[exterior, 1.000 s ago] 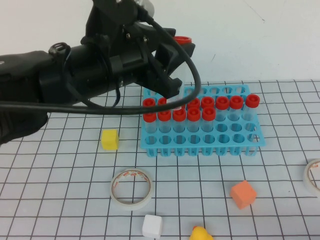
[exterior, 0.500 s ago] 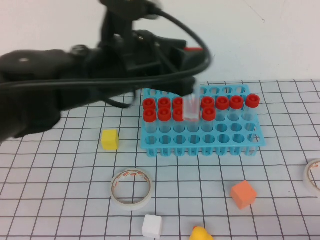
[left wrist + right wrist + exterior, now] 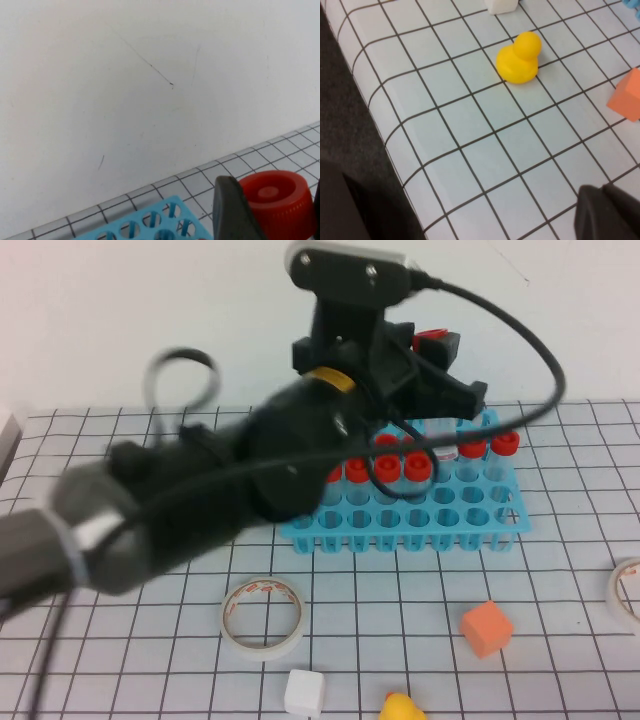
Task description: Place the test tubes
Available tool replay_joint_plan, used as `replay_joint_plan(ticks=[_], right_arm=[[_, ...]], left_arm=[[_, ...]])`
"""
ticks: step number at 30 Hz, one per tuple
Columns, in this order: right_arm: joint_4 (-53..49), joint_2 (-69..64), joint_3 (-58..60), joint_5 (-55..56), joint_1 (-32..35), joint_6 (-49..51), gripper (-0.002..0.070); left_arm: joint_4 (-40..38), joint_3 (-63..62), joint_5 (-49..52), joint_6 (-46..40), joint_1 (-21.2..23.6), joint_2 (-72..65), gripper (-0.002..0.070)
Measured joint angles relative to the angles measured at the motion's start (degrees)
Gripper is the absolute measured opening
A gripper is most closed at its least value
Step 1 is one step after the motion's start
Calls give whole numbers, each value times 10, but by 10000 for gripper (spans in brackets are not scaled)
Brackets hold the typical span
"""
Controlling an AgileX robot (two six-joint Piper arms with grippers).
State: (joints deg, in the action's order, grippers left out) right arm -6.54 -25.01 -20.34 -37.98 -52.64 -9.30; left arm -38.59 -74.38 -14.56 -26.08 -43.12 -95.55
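Tube (image 3: 441,435) in left hand (image 3: 438,390) above rack (image 3: 400,525); right hand (image 3: 607,212) near duck (image 3: 520,60).

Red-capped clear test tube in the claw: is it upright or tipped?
Upright: the red-capped clear test tube hangs cap-up in the left gripper over the blue plastic rack. The right gripper sits shut near the yellow duck.
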Motion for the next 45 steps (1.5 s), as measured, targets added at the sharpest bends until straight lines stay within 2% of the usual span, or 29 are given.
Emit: replay_joint_plan(ticks=[5, 8, 11, 15, 23, 31, 45], right_arm=[[0, 0, 0, 0, 0, 0, -1], [0, 0, 0, 0, 0, 0, -1], [0, 0, 0, 0, 0, 0, -1], [0, 0, 0, 0, 0, 0, -1], [0, 0, 0, 0, 0, 0, -1], [1, 0, 0, 0, 0, 0, -1], [1, 0, 0, 0, 0, 0, -1]], left_arm=[[161, 0, -92, 198, -8, -56, 284], [255, 0, -167, 275, -8, -87, 284], [317, 0, -212, 300, -8, -113, 284], [349, 0, -231, 307, 1, -146, 284], [462, 0, -309, 309, 44, -198, 284], [502, -2, -354, 310, 50, -236, 284], [488, -12, -361, 298, 73, -279, 284]])
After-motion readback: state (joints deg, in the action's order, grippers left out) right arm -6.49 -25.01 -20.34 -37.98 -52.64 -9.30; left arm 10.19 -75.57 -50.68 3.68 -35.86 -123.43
